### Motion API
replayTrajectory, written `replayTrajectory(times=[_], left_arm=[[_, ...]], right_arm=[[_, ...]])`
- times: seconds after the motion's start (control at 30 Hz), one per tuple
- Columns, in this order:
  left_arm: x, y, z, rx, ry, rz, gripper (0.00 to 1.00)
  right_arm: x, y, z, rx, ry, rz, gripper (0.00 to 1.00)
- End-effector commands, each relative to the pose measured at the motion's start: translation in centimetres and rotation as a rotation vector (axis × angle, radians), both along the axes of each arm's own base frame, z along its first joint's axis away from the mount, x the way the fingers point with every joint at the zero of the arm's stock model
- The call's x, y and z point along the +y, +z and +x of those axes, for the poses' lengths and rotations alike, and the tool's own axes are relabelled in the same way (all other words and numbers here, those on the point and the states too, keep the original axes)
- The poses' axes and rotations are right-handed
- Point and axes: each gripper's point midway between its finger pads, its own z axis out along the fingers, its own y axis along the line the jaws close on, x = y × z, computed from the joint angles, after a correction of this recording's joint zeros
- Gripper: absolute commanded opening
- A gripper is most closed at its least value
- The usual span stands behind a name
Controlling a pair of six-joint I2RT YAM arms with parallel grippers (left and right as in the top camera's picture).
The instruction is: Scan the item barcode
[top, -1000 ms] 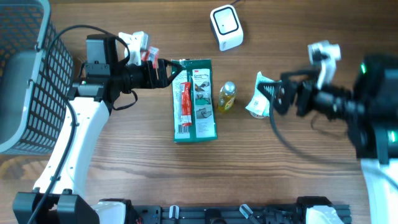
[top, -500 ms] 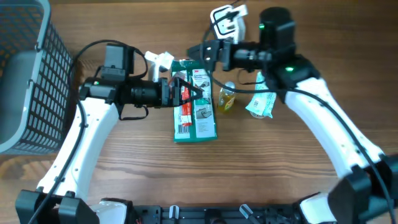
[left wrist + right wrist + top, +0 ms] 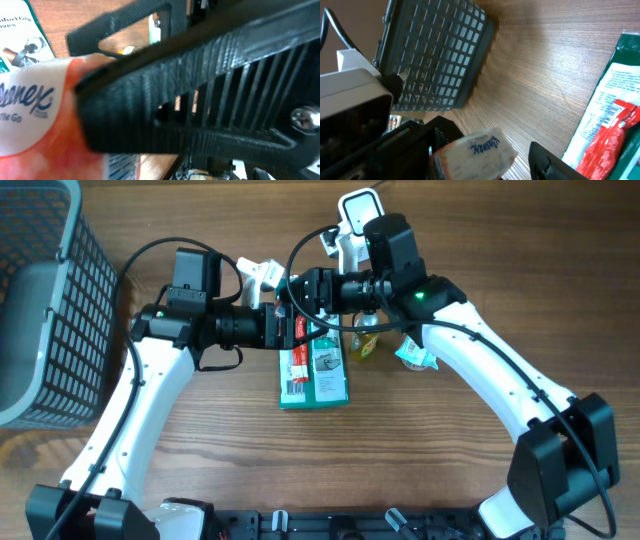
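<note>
table (image 3: 440,470): wood, visible grain, satin sheen. basket (image 3: 40,310): grey plastic lattice, matt. tissue pack (image 3: 30,110): thin plastic film, glossy, printed orange and white. green packet (image 3: 325,380): glossy printed surface, film or card, cannot tell which. gripper finger (image 3: 215,80): black plastic, matt, ribbed with fine ridges. screw (image 3: 305,119): bright metal. scanner (image 3: 352,210): smooth white plastic. arm shells (image 3: 135,415): white plastic, slight gloss.
</note>
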Motion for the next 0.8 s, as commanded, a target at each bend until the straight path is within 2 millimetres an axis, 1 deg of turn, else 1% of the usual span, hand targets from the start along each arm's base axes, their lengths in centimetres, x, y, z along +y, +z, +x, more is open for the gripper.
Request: replayTrajectory(times=[0.0, 0.03, 0.07, 0.1, 0.13, 0.2, 0.23, 0.27, 0.33, 0.37, 0.4, 0.43, 0.47, 0.5, 0.53, 0.57, 0.6, 0.63, 0.67, 0.7, 0.73, 0.77], left_arm=[[-0.1, 1.0, 0.2, -0.047, -0.008, -0.004, 1.00], [0.5, 0.3, 0.8, -0.060, 0.028, 0.051, 1.00], [1.2, -0.4, 1.4, -0.069, 0.062, 0.103, 1.00], [3.6, -2.2, 3.1, -0.098, 0.171, 0.272, 1.00], [6.8, -3.7, 4.6, -0.128, 0.291, 0.460, 1.00], [9.1, -4.4, 5.1, -0.136, 0.362, 0.581, 1.00], [10.5, -4.9, 5.2, -0.132, 0.402, 0.660, 1.00], [10.9, -5.0, 5.1, -0.127, 0.408, 0.680, 1.00], [10.9, -5.1, 5.0, -0.126, 0.408, 0.679, 1.00], [10.9, -5.0, 5.0, -0.126, 0.408, 0.679, 1.00], [10.9, -5.0, 5.1, -0.127, 0.408, 0.679, 1.00], [10.9, -5.0, 5.1, -0.127, 0.408, 0.679, 1.00], [10.9, -5.0, 5.1, -0.127, 0.408, 0.679, 1.00], [10.9, -5.0, 5.1, -0.128, 0.409, 0.680, 1.00], [11.0, -5.0, 5.2, -0.133, 0.413, 0.682, 1.00], [11.4, -5.0, 5.4, -0.141, 0.429, 0.704, 1.00], [12.3, -4.9, 5.8, -0.158, 0.463, 0.748, 1.00], [12.7, -4.8, 6.0, -0.167, 0.479, 0.766, 1.00], [12.8, -4.7, 6.1, -0.173, 0.485, 0.771, 1.00], [12.8, -4.7, 6.1, -0.172, 0.485, 0.770, 1.00], [12.8, -4.7, 6.1, -0.172, 0.484, 0.770, 1.00], [12.8, -4.7, 6.1, -0.172, 0.485, 0.770, 1.00]], right_arm=[[0.7, -0.2, -0.9, 0.051, 0.026, 0.014, 0.21], [0.5, -0.6, -1.0, 0.066, 0.020, 0.000, 0.04], [0.3, -0.9, -0.9, 0.069, 0.009, -0.014, 0.04], [-0.2, -1.6, -0.3, 0.037, -0.020, -0.060, 0.04], [-0.5, -1.9, 0.0, 0.003, -0.023, -0.086, 0.04], [-0.8, -2.2, 0.5, -0.013, -0.052, -0.110, 0.04], [-1.1, -2.4, 0.9, -0.020, -0.074, -0.127, 0.04], [-1.2, -2.5, 1.1, -0.030, -0.081, -0.137, 0.09], [-1.1, -2.5, 1.0, -0.042, -0.072, -0.140, 0.37], [-1.1, -2.6, 0.9, -0.039, -0.071, -0.143, 0.69], [-1.2, -2.8, 0.8, -0.036, -0.066, -0.153, 0.92], [-1.2, -2.8, 0.8, -0.054, -0.055, -0.158, 0.99], [-1.2, -2.8, 0.8, -0.057, -0.053, -0.156, 0.99], [-1.2, -2.0, 1.1, -0.081, -0.057, -0.144, 1.00], [-1.4, -0.2, 1.5, -0.127, -0.056, -0.128, 1.00], [-1.8, 2.3, 1.9, -0.181, -0.059, -0.119, 0.99], [-3.0, 4.9, 2.2, -0.237, -0.067, -0.147, 0.99], [-4.4, 5.7, 2.6, -0.236, -0.105, -0.206, 1.00], [-7.7, 5.5, 3.2, -0.204, -0.200, -0.345, 1.00], [-10.9, 4.5, 3.4, -0.151, -0.290, -0.472, 0.99], [-14.2, 3.1, 3.1, -0.089, -0.359, -0.588, 1.00], [-16.0, 2.3, 2.8, -0.048, -0.388, -0.639, 1.00]])
